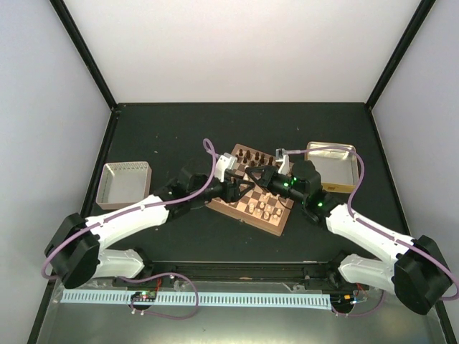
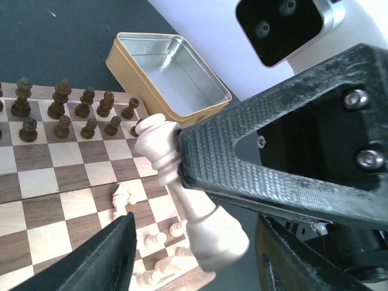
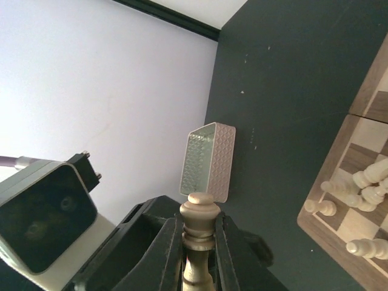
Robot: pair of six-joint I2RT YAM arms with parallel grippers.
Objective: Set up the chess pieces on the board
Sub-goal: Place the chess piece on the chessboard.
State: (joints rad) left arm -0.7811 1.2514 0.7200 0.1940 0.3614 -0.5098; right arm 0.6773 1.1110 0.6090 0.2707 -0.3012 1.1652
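Observation:
The board (image 1: 237, 209) lies at the table's middle, turned at an angle. Dark pieces (image 1: 252, 155) stand in two rows at its far edge, also seen in the left wrist view (image 2: 60, 112). Cream pieces (image 1: 267, 208) lie scattered on its near part. My right gripper (image 1: 257, 178) is shut on the neck of a tall cream piece (image 3: 200, 215) and holds it above the board. My left gripper (image 1: 240, 188) is open, its fingers (image 2: 109, 254) on either side of that piece's base (image 2: 212, 233), not touching it.
A gold metal tray (image 1: 331, 166), empty, stands right of the board and shows in the left wrist view (image 2: 163, 73). A pale pink tray (image 1: 125, 183) stands at the left, also in the right wrist view (image 3: 209, 160). Both arms cross over the board's middle.

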